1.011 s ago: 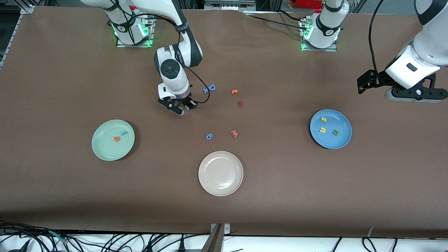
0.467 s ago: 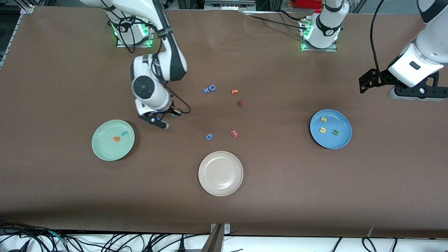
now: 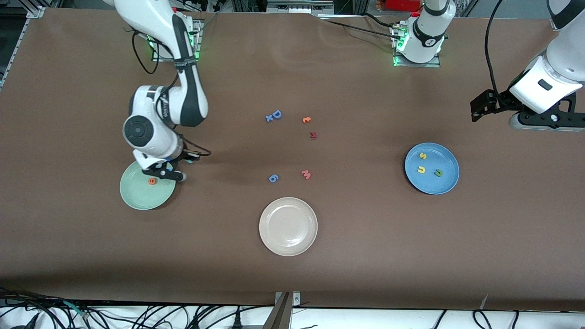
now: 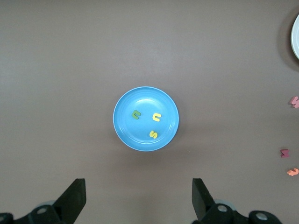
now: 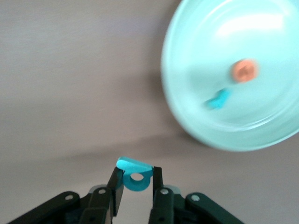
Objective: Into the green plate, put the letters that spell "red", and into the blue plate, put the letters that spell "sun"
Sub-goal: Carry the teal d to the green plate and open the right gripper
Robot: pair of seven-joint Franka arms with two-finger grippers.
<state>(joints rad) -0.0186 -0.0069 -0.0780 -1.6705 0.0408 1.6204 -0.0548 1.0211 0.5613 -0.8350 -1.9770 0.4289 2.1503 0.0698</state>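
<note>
The green plate (image 3: 137,197) lies toward the right arm's end with the orange "e" (image 3: 152,181) in it. The right wrist view also shows the teal "r" (image 5: 218,100) in that plate (image 5: 261,37), beside the "e" (image 5: 245,70). My right gripper (image 3: 170,175) is moving toward the plate, still over bare table, shut on the teal "d" (image 5: 136,176). The blue plate (image 3: 445,185) holds the yellow "s" (image 3: 423,156), yellow "u" (image 3: 421,170) and green "n" (image 3: 438,172). My left gripper (image 3: 546,123) waits high above the table beside it, open and empty (image 4: 138,200).
A beige-white plate (image 3: 288,249) sits nearest the front camera. Loose letters lie mid-table: a blue "D" (image 3: 276,114), a blue "x" (image 3: 269,118), an orange "c" (image 3: 306,119), a dark red piece (image 3: 313,135), a pink "m" (image 3: 306,174) and a blue "6" (image 3: 273,178).
My right arm has carried the teal "d" from mid-table toward the green plate and now hides the "r" in the front view. The left arm has barely shifted.
</note>
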